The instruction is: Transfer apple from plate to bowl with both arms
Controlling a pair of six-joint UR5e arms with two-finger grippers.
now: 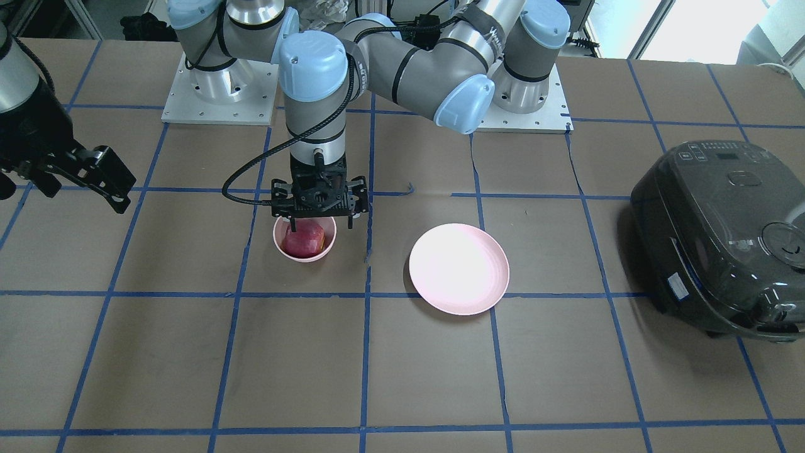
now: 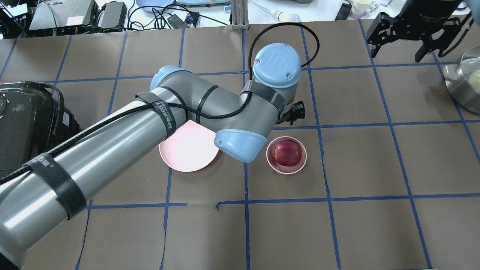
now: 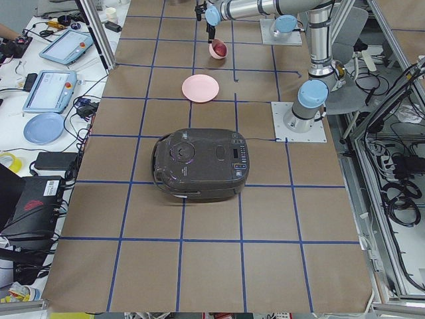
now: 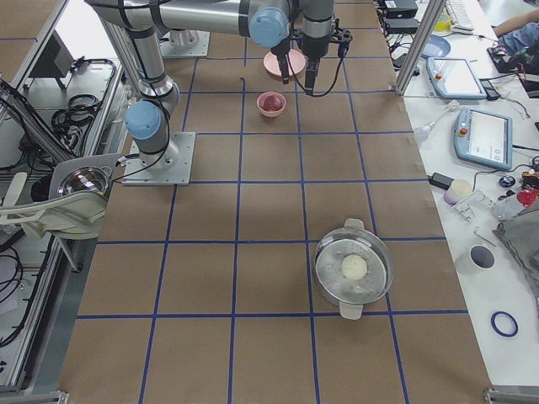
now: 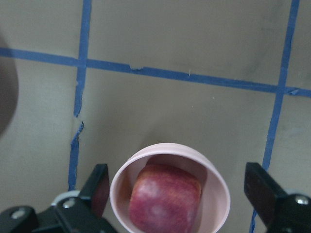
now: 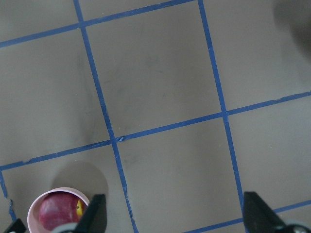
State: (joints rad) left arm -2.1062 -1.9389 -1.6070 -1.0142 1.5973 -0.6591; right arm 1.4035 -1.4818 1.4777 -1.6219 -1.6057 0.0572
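Note:
The dark red apple [image 1: 303, 241] lies in the small pink bowl [image 1: 306, 258]; it also shows from overhead [image 2: 287, 152] in the bowl [image 2: 285, 171]. My left gripper [image 1: 321, 221] hangs just above the bowl, open and apart from the apple. In the left wrist view its fingers [image 5: 97, 187] stand wide on either side of the bowl [image 5: 170, 148] and the apple [image 5: 163, 199]. The wide pink plate [image 1: 459, 268] [image 2: 187, 150] is bare. My right gripper [image 1: 116, 185] [image 2: 393, 48] is open and empty, raised far off to the side; its wrist view shows the bowl [image 6: 58, 190] at the lower left.
A dark rice cooker [image 1: 723, 239] [image 2: 26, 123] stands on the table's left-arm end. A steel pot [image 2: 465, 82] [image 4: 354, 268] with a pale round thing in it stands on the right-arm end. Blue tape lines grid the brown table.

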